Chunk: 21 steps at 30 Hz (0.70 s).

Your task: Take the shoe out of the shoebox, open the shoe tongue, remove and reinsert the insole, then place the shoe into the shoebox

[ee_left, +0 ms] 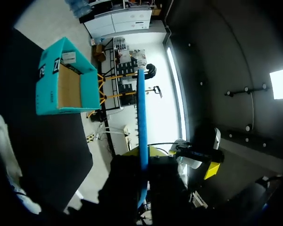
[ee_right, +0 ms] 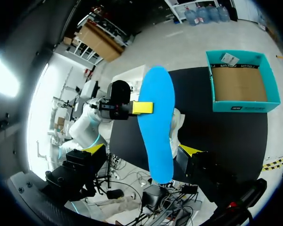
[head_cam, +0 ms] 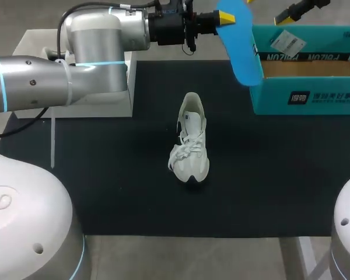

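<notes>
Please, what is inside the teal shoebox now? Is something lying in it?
In the right wrist view, only the bare brown cardboard floor shows inside the shoebox. A white label sits on one wall. In the head view, the held insole covers one corner.

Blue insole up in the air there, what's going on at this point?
The left gripper is shut on the blue foam insole and holds it above the table, near the open teal cardboard shoebox, which is empty. The right gripper is open, with its fingers on either side of the insole's lower end and not touching it. The white lace-up sneaker sits upright on the black mat mid-table, out of the box and without the insole, which is not yet reinserted.
</notes>
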Each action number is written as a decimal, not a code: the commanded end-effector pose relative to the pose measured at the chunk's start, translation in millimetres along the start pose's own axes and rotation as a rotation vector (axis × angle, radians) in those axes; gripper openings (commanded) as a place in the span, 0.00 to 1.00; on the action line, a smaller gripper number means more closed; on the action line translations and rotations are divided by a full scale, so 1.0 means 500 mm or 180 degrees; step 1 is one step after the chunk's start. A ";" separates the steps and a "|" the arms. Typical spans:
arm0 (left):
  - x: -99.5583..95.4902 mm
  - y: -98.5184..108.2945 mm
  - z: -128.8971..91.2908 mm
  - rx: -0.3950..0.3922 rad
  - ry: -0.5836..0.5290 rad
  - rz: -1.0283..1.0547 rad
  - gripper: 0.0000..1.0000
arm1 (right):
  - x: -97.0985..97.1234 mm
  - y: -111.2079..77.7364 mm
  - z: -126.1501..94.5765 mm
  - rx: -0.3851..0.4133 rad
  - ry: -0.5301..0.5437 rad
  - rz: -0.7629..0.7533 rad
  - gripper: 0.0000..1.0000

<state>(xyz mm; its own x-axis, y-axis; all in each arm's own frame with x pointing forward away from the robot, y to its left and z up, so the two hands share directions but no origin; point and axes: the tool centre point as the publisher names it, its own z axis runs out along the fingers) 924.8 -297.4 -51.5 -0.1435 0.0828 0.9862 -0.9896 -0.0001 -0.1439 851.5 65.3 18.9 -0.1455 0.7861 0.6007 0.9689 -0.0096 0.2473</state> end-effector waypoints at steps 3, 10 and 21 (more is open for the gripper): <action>-0.009 0.009 -0.001 0.0013 -0.0026 -0.0158 0.00 | 0.011 0.011 -0.005 0.0279 -0.1987 0.0153 1.00; -0.009 0.006 -0.013 -0.0072 0.0030 -0.0425 0.00 | 0.014 0.020 0.058 0.0279 -0.2487 0.0162 1.00; -0.007 0.006 -0.019 -0.0121 -0.0052 -0.0483 0.00 | 0.018 0.017 0.110 0.0340 -0.2535 -0.0269 1.00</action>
<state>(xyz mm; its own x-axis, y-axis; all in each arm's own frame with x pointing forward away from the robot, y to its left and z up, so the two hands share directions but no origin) 922.5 -290.3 -56.7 0.0069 0.0678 0.9977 -0.9990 0.0436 0.0039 862.2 100.5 -18.1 -0.1200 0.9892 0.0840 0.9767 0.1024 0.1888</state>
